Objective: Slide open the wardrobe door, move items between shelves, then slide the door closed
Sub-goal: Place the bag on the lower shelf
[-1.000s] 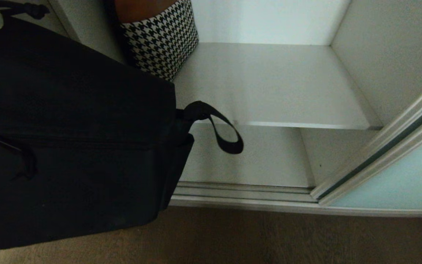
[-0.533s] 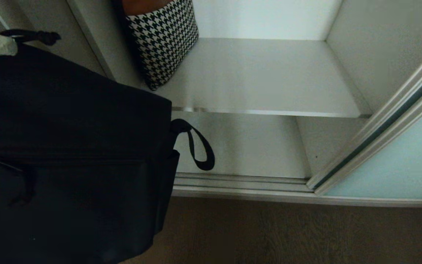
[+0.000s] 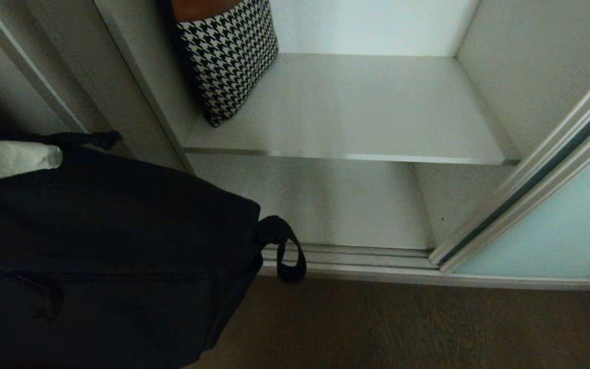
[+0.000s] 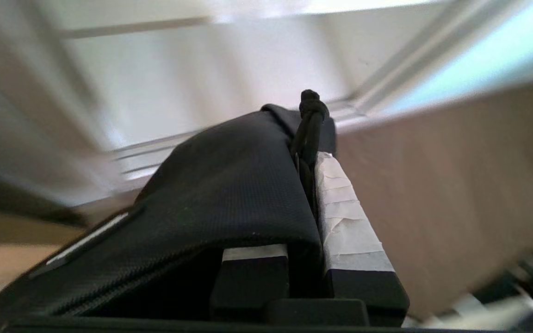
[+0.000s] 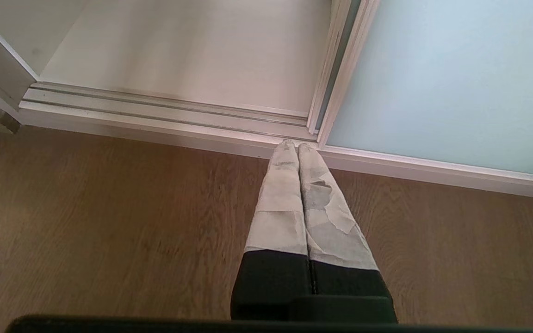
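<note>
The left gripper (image 4: 310, 152), clamped on the black bag's (image 3: 105, 256) top, had carried it down in front of the shelves. Placement probably came next. The sliding wardrobe door (image 3: 556, 230) stood open at right, where the right gripper (image 5: 298, 147) hung closed and empty above the floor (image 5: 109, 222).

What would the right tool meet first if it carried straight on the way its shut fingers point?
Probably the silver bottom track at the wardrobe's foot, near the sliding door frame; the right tool points there over bare floor. Depth is uncertain.

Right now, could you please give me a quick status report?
Left gripper shut on black bag, held outside the wardrobe. Right gripper shut, empty, above floor. Sliding door open; houndstooth bag on upper shelf.
</note>
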